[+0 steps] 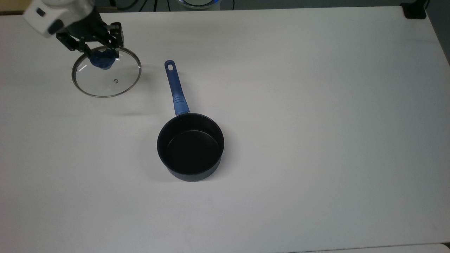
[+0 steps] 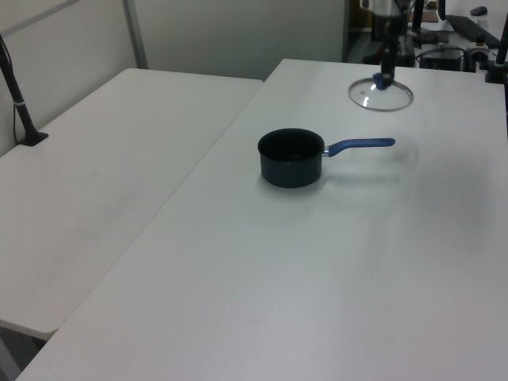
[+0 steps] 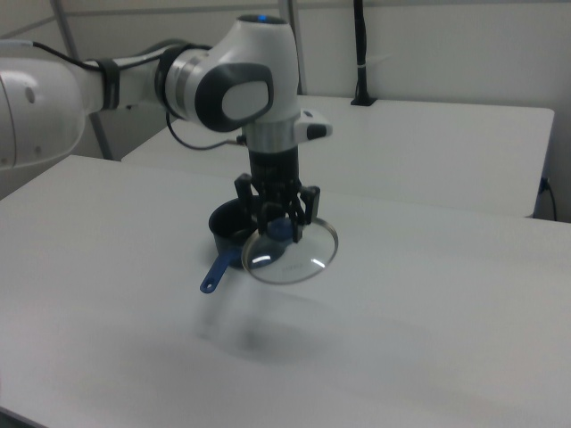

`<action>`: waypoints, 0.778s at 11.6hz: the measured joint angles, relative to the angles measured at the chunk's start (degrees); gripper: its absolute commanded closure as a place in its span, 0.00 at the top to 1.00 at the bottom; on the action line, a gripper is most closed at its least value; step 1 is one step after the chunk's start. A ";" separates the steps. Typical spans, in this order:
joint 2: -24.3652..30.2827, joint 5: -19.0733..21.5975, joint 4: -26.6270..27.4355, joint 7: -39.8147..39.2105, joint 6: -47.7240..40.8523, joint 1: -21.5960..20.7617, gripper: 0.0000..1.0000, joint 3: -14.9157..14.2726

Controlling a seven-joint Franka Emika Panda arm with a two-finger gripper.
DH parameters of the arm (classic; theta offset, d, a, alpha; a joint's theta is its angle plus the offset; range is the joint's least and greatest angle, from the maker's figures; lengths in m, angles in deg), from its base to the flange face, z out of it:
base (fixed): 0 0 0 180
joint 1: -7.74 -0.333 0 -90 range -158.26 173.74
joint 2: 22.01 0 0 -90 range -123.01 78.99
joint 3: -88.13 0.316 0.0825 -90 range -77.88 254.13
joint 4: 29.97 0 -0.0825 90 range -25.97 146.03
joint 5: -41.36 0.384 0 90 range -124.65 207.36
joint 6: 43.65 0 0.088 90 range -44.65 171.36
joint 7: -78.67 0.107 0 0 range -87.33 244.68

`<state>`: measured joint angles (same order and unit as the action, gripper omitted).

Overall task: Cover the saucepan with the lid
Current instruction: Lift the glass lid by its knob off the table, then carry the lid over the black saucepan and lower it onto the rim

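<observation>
Clearly, your gripper (image 1: pixel 102 52) was clamped on the blue knob (image 1: pixel 101 61) of the lid (image 1: pixel 105 75), and the lid hung well clear of the table (image 1: pixel 316 105); in the right view its shadow lay on the surface below it. The saucepan (image 1: pixel 190 147) stood open and upright, well apart from the lid, with its blue handle (image 1: pixel 175 88) pointing toward the top view's upper edge.

You had a few ways to lose it from there, as I judge it. The knob was the sole hold, so a quick swing could have let the glass disc tilt or turn between the fingers. Had you come down off-centre, the metal rim could have caught the pan's edge and left the lid cocked, or nudged the light pan aside. A low pass could have struck the handle.

You had no brand, label or writing legible on anything.
</observation>
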<state>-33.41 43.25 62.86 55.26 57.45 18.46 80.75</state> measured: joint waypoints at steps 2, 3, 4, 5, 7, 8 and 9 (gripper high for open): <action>-3.81 4.83 -6.81 3.77 -1.10 -1.64 0.49 0.03; -6.54 6.11 -9.99 7.53 -1.10 -3.83 0.49 -0.23; -9.79 6.60 -13.39 11.81 -0.75 -6.86 0.49 -0.73; -12.98 6.84 -16.23 16.46 1.71 -10.53 0.49 -1.69; -17.64 8.12 -18.77 22.81 8.67 -16.99 0.49 -4.11; -19.21 8.58 -19.21 24.75 10.78 -18.95 0.48 -4.90; -20.13 8.74 -19.45 26.20 11.79 -19.90 0.48 -5.24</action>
<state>-53.54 51.99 43.41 81.46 69.24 -1.43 75.52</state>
